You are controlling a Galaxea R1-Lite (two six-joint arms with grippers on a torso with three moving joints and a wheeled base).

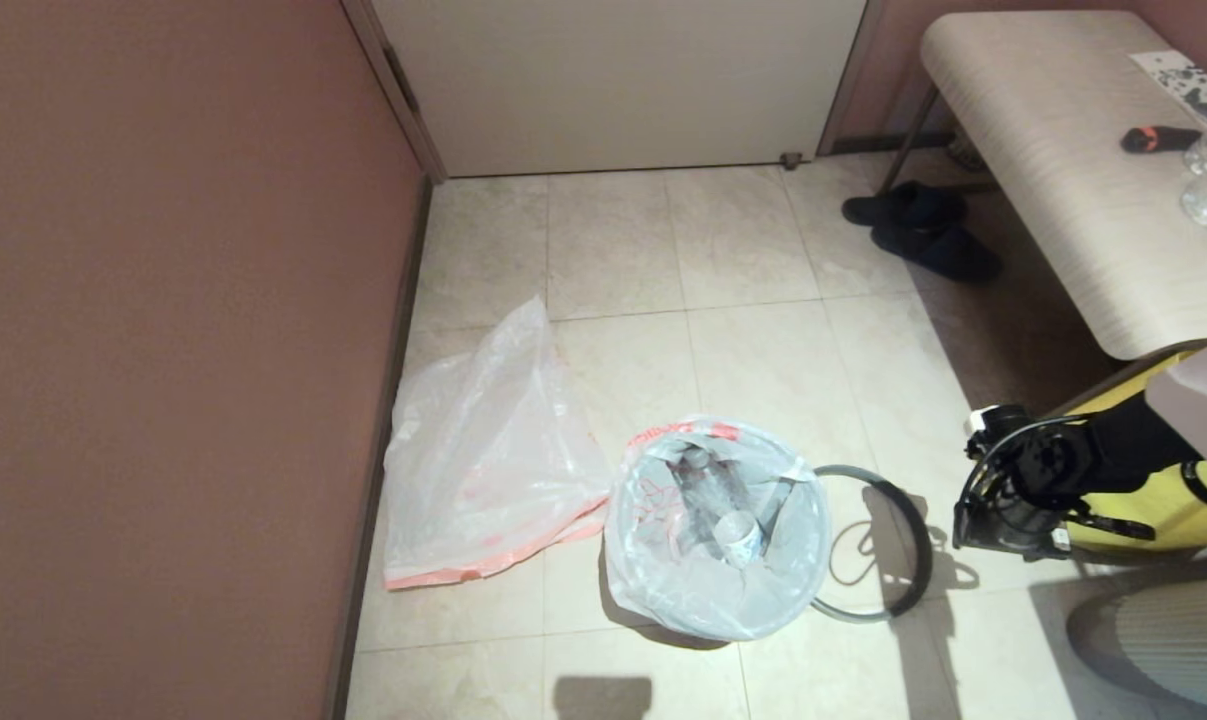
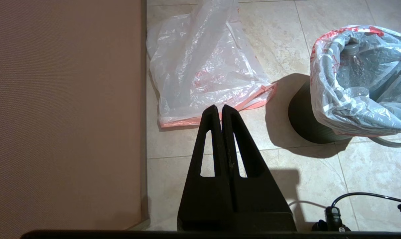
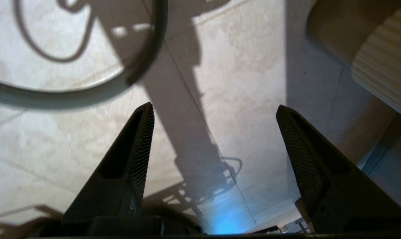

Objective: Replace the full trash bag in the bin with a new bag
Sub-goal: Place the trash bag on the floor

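The full trash bag (image 1: 715, 530) is being seen still seated in the bin (image 2: 305, 121), on the tiled floor (image 1: 743, 300) near the middle of the head view. Its pink-red rim band is being shown folded out over the bin's top, and a clear bottle (image 1: 708, 490) and crumpled white paper are being shown through the open mouth. The bin's dark wall is being exposed only below the draped plastic in the left wrist view.

The grey ring rim (image 1: 908, 535) is lying flat on the floor, touching the bin's right side. The new bag (image 1: 488, 455) is lying limp and wrinkled on the floor just to the left of the bin, against the foot of the reddish wall (image 1: 163, 350).

The right tool (image 3: 213, 132) is being held over bare floor to the right of the ring, with its fingers spread wide and nothing between them. The left tool (image 2: 219, 109) is being held above the floor near the new bag's banded edge, its fingers pressed together on nothing.

Further off, a worktop (image 1: 1053, 150) is standing at the right with dark shoes (image 1: 923, 230) under it, and a yellow bag (image 1: 1163, 500) is showing behind the right arm.
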